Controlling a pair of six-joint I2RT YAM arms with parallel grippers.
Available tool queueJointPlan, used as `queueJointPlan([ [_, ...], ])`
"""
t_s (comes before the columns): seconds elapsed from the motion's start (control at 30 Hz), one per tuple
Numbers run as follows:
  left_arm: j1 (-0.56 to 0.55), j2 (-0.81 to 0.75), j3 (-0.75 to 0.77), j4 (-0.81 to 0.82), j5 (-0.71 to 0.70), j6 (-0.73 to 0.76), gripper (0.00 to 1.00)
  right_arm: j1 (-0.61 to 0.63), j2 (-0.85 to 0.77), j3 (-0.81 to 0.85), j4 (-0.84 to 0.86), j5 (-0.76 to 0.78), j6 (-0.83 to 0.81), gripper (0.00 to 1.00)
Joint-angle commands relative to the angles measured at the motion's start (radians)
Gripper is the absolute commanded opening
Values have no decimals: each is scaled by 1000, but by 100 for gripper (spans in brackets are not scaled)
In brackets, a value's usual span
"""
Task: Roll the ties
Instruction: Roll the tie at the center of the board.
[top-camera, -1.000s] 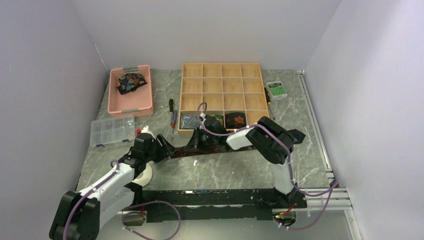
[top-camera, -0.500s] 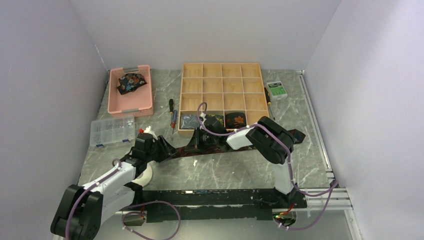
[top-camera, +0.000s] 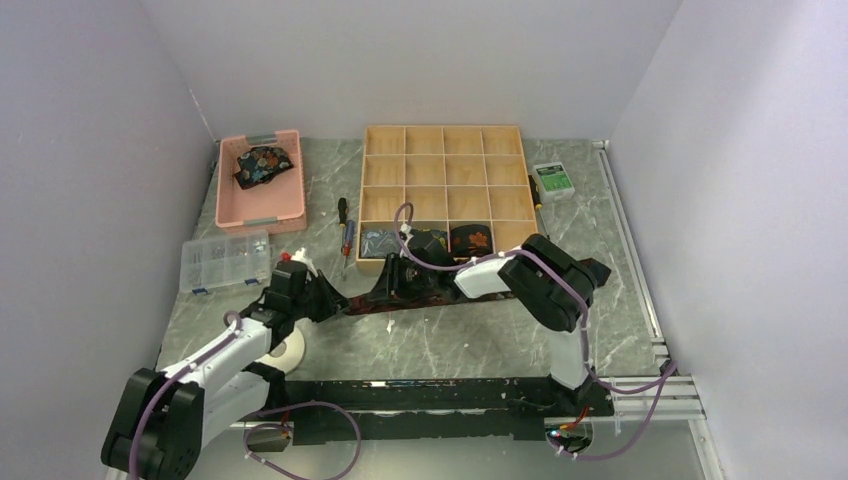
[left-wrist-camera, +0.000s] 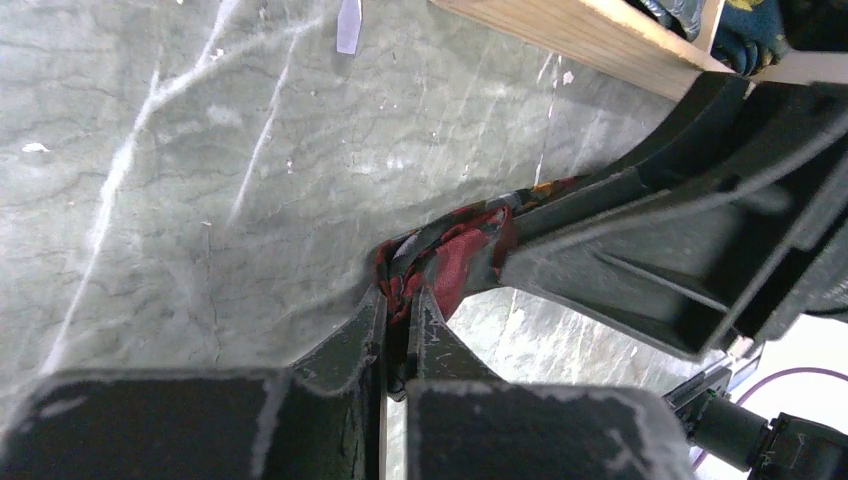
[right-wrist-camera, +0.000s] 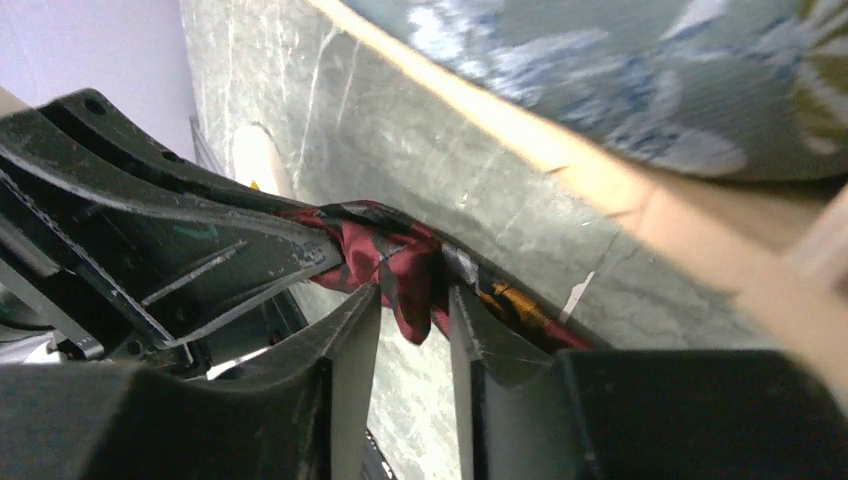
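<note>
A dark maroon tie with red-orange print (top-camera: 425, 303) lies as a strip on the marble table in front of the wooden box. Its bunched end (left-wrist-camera: 455, 255) is pinched in my left gripper (left-wrist-camera: 402, 305), whose jaws are shut on the fabric. In the top view the left gripper (top-camera: 328, 297) sits at the strip's left end. Just to its right is my right gripper (top-camera: 392, 285). In the right wrist view the right gripper (right-wrist-camera: 415, 300) stands open, and a fold of the tie (right-wrist-camera: 385, 250) hangs loose between its fingers.
The wooden compartment box (top-camera: 443, 170) holds three rolled ties in its front row (top-camera: 470, 238). A pink tray (top-camera: 228, 195) at the back left holds another tie (top-camera: 262, 163). A clear organiser (top-camera: 225, 262), screwdrivers (top-camera: 346, 235) and a white tape roll (top-camera: 290, 348) lie nearby.
My left gripper has moved slightly right and closed on the tie's end. My right gripper has opened and let go of the fabric.
</note>
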Motion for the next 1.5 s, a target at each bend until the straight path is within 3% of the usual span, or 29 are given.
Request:
queueJointPlan([
  [0.0,0,-30,115,-210,-93,73,3,-6,-107,30,-155,96,-112,43],
  [0.07,-1,-25,149,-275,-146,80,3,-6,-148,30,-219,138,-154,50],
  [0.17,-4,6,194,-341,-197,83,3,-9,-213,12,-293,198,-222,51],
  [0.23,-16,32,226,-377,-234,90,3,-9,-241,13,-329,239,-267,46],
  [0.37,-54,104,314,-470,-315,111,3,-12,-250,34,-382,303,-310,27],
  [0.57,-134,202,398,-527,-385,126,3,3,-228,32,-359,321,-329,20],
  [0.63,-146,191,396,-522,-390,122,3,29,-233,55,-374,341,-346,22],
  [0.83,-151,160,405,-539,-403,127,3,96,-189,169,-470,423,-397,42],
  [1.1,-156,124,380,-530,-391,104,3,150,-81,284,-582,516,-463,44],
  [1.47,-156,98,352,-512,-381,99,3,208,-52,262,-601,571,-484,19],
])
